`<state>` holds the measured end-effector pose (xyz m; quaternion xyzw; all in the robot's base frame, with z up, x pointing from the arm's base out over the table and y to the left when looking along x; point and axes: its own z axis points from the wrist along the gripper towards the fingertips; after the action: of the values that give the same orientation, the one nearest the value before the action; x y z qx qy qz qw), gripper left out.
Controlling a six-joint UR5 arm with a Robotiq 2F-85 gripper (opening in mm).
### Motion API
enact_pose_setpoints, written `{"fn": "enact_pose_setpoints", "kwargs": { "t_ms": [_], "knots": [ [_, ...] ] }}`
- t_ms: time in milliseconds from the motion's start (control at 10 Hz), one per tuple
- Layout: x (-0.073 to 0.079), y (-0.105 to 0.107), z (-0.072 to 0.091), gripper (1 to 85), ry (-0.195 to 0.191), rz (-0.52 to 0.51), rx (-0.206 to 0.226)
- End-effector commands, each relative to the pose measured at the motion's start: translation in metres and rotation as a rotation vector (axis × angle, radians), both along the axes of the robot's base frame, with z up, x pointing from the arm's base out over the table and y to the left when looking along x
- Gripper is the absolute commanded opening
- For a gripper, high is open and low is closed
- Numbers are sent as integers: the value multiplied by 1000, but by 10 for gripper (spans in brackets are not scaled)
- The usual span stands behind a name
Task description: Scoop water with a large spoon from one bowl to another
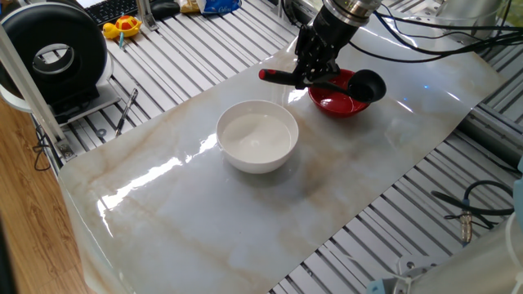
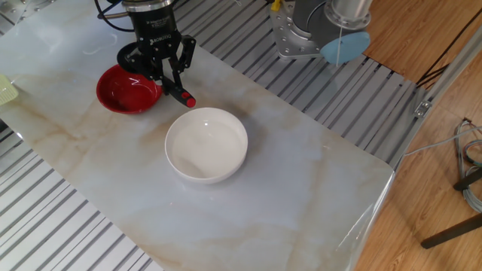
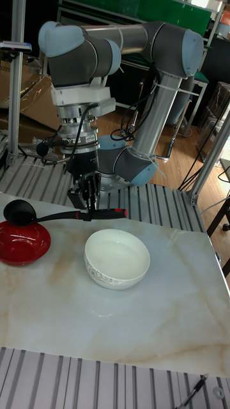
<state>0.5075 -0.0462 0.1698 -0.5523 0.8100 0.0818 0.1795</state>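
Note:
The white bowl [image 1: 257, 135] [image 2: 206, 144] [image 3: 117, 259] stands mid-table, its water showing only as a faint sheen. The smaller red bowl [image 1: 337, 100] [image 2: 126, 90] [image 3: 22, 241] sits beside it. My gripper [image 1: 310, 72] [image 2: 168, 77] [image 3: 89, 206] is shut on the large spoon's black handle [image 3: 64, 216], close to its scoop end. The handle is held level. The black scoop [image 1: 369, 85] [image 2: 128, 55] [image 3: 19, 210] hovers at the red bowl's far rim, slightly above it. Whether the scoop holds water cannot be seen.
A marble-look sheet [image 1: 245, 204] covers the slatted table. A black round device [image 1: 57, 57], a keyboard and a yellow toy [image 1: 122, 27] lie beyond the sheet's edge. The arm's base [image 2: 309, 26] stands behind the white bowl. Cables [image 1: 470, 208] trail off the side.

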Motion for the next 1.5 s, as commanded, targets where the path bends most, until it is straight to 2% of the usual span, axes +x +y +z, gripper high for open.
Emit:
{"fn": "enact_pose_setpoints", "kwargs": {
  "t_ms": [0,900,1400],
  "knots": [
    [2,1,3,13,-7,-5,8],
    [8,1,4,13,-34,-2,7],
    [22,5,-10,13,-59,8,6]
  ]
}}
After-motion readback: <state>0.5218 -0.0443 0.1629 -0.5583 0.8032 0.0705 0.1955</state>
